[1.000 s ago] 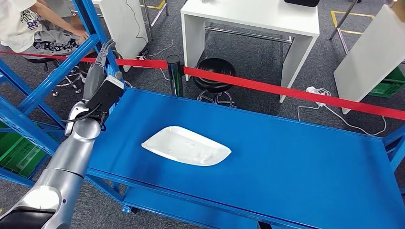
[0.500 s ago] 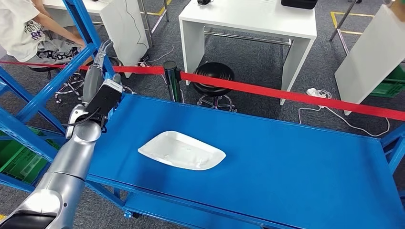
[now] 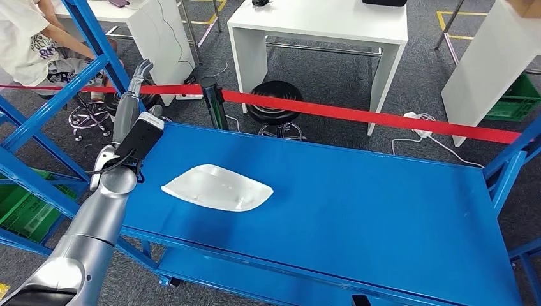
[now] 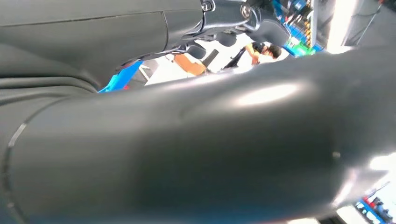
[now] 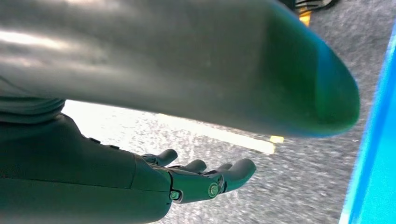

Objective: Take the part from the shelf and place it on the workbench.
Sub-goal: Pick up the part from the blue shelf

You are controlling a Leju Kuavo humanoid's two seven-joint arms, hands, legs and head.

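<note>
The white moulded part (image 3: 217, 188) lies flat on the blue shelf surface (image 3: 383, 210), towards its left side. My left arm reaches forward along the shelf's left edge. My left hand (image 3: 135, 83) is past the far left corner beside a blue upright, fingers stretched out and holding nothing, well away from the part. In the left wrist view that hand (image 4: 196, 140) is a blurred grey mass. My right hand (image 5: 154, 182) hangs over the grey floor beside a blue edge, its fingers (image 5: 224, 175) extended and empty.
Blue frame uprights (image 3: 96, 38) rise at the left and another (image 3: 510, 166) at the right. Behind the shelf run a red barrier tape (image 3: 357, 115), a black stool (image 3: 275, 102) and a white table (image 3: 319, 25). A person (image 3: 25, 38) sits at the far left.
The whole picture has shifted, so the camera has turned right and down a little. The part lies where it was on the blue surface. My left arm keeps its pose.
</note>
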